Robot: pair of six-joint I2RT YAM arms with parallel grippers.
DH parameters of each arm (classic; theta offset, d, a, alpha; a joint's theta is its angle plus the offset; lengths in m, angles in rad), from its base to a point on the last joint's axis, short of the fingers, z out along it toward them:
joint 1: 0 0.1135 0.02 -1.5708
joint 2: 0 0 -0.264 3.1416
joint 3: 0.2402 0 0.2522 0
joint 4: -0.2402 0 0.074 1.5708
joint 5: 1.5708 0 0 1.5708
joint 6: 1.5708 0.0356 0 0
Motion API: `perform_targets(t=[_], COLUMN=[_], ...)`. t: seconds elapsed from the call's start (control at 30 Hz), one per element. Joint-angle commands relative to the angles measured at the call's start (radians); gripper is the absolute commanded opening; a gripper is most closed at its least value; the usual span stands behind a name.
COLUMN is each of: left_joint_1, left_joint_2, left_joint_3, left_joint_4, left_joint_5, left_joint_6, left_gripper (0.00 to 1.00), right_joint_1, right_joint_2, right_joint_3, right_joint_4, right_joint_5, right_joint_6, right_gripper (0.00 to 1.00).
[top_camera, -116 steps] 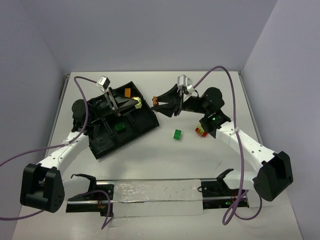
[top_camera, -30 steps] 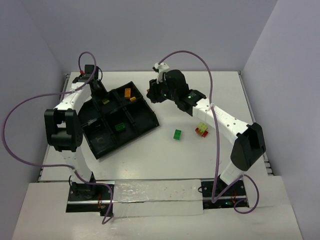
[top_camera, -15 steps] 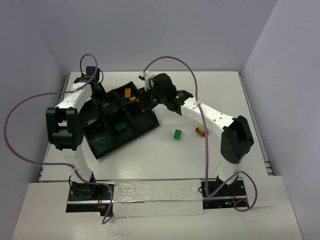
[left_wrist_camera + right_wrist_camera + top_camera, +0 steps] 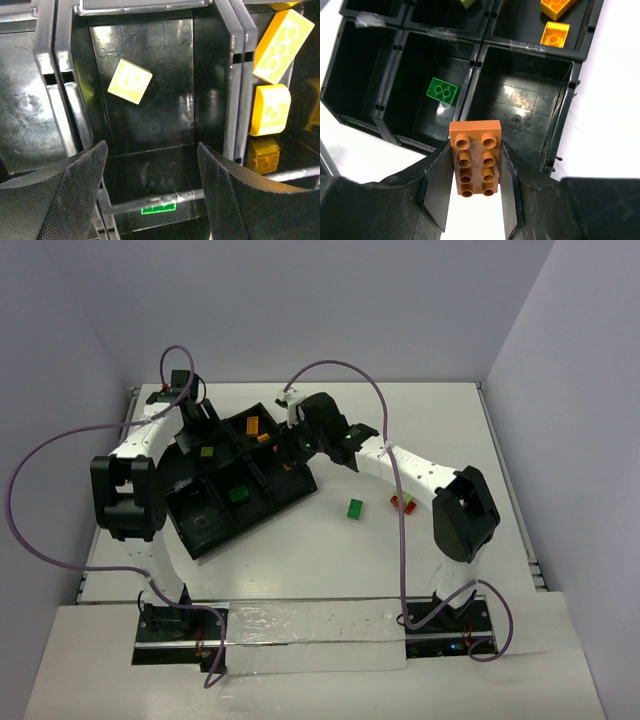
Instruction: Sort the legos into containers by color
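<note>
While an orange brick hangs over the tray, the left jaws stand wide

Where the right gripper reaches the black plastic tray, its two dark fingers are clamped on the long sides of an orange brick. That brick is a flat oblong with eight round studs facing up. Seen from the right wrist, it hangs at 6 o'clock of the tray, over the near wall between two compartments. At 11 o'clock of it a green brick lies flat in the middle near compartment. At 1 o'clock the neighbouring compartment shows only a glossy, scuffed floor. Farther off at 1 o'clock, two orange bricks lie together in a corner compartment.

The left gripper hovers above another compartment, its mesh-textured fingers spread apart with nothing between them. On the shiny floor below, at 11 o'clock, lies a square pale yellow brick, turned askew.

From above, a loose green brick sits on the white table at 4 o'clock of the tray. A red and yellow cluster lies at its 3 o'clock.
</note>
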Motion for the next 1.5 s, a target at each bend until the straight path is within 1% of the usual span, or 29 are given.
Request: perform_targets(t=[0.0,0.07,0.17,0.3,0.4,0.53,0.67,0.83,0.9,1.0,1.1,1.23,1.27,1.3,1.33,1.37,1.47], left_joint_1=[0.003,0.001,-0.003,-0.002,-0.002,-0.002,-0.002,-0.002,-0.002,-0.002,-0.003,-0.003,-0.002,-0.002,-0.002,-0.002,-0.002], left_joint_2=[-0.109,-0.182,-0.239,-0.253,-0.245,-0.245,-0.251,-0.26,-0.267,-0.282,-0.301,-0.321,-0.324,-0.325,-0.325,-0.327,-0.339], left_joint_3=[0.074,0.04,-0.004,0.061,0.098,0.103,0.087,0.08,0.08,0.075,0.067,0.043,0.037,0.032,0.02,0.008,-0.032], left_joint_4=[-0.059,-0.05,-0.025,-0.067,-0.083,-0.082,-0.066,-0.064,-0.069,-0.07,-0.071,-0.068,-0.069,-0.07,-0.071,-0.066,-0.043], left_joint_5=[0.023,0.082,0.104,0.083,0.031,0.032,0.053,0.049,0.036,0.021,0.007,0.004,0.009,0.015,0.027,0.029,0.075], left_joint_6=[-0.018,-0.038,-0.053,-0.038,-0.022,-0.014,-0.013,-0.006,0.001,0.004,0.007,0.002,0.0,0.0,-0.003,-0.005,-0.013], left_gripper=[0.8,0.8,0.8,0.8,0.8,0.8,0.8,0.8,0.8,0.8,0.8,0.8,0.79,0.79,0.79,0.79,0.79], right_joint_1=[0.011,0.015,0.017,0.019,0.021,0.021,0.023,0.023,0.022,0.018,0.01,0.003,-0.008,-0.009,-0.02,-0.024,-0.025], right_joint_2=[0.034,0.042,0.047,0.049,0.055,0.055,0.04,0.019,-0.009,-0.095,-0.225,-0.36,-0.412,-0.419,-0.479,-0.491,-0.548], right_joint_3=[0.032,0.04,0.045,0.062,0.081,0.095,0.094,0.073,0.05,-0.035,-0.166,-0.323,-0.363,-0.393,-0.441,-0.464,-0.506], right_joint_4=[0.003,-0.008,-0.008,0.001,-0.007,-0.016,-0.03,-0.034,-0.028,-0.003,0.034,-0.013,-0.025,-0.028,-0.029,-0.032,-0.094], right_joint_5=[0.006,0.017,0.04,0.058,0.063,0.073,0.107,0.147,0.187,0.319,0.408,0.584,0.616,0.62,0.618,0.618,0.628], right_joint_6=[0.006,-0.008,-0.024,-0.014,-0.008,-0.005,0.003,0.025,0.048,0.105,0.179,0.298,0.371,0.401,0.436,0.452,0.508], right_gripper=[0.17,0.24,0.29,0.4,0.45,0.48,0.54,0.56,0.56,0.56,0.56,0.57,0.58,0.58,0.58,0.59,0.64])
